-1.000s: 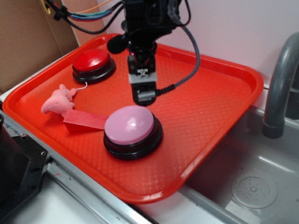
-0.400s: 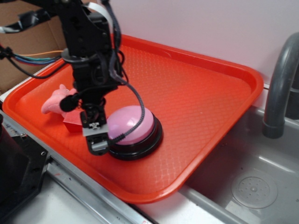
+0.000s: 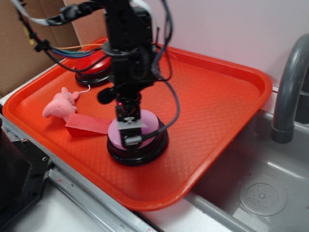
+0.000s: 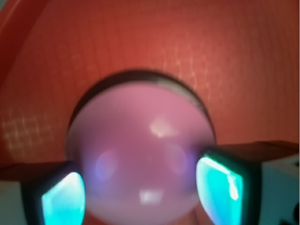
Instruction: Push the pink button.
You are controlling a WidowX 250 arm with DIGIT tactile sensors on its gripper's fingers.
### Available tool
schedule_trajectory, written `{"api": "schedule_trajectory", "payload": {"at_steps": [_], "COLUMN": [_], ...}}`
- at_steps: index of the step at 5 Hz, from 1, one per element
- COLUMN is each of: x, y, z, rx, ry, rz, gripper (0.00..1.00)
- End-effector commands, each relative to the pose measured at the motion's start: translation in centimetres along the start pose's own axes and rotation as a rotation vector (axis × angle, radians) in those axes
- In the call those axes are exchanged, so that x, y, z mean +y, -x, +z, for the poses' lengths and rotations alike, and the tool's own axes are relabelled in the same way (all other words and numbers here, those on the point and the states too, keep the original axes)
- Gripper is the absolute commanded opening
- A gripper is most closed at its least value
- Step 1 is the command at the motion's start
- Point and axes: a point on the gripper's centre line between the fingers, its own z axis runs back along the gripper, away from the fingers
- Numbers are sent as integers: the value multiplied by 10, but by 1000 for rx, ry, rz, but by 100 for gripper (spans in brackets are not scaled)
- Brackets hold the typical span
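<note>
Black arm comes down near-vertical from top of exterior view, cables looping off both sides. Gripper (image 3: 131, 137) points straight down, tip low over the pink button (image 3: 145, 126) (contact not clear). Wrist view: gripper (image 4: 140, 190) with fingers (image 4: 220, 180) spread wide apart, one at each lower corner, pads glowing teal, nothing clamped between them.

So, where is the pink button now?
In the exterior view, the pink button sits near the red tray's front edge, beneath the gripper, right of the red wedge.
</note>
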Motion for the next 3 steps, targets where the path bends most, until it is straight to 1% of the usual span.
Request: {"api": "schedule_trajectory", "payload": {"at_steps": [1,2,3], "x": [-17,-18,-12], "y": [6,10,7], "z": [-6,-7,16], "rx": [-22,-66,-104], "ry": [-26,-51,-63], "rz": [-11,-11,0], "gripper": [100,100,100]}}
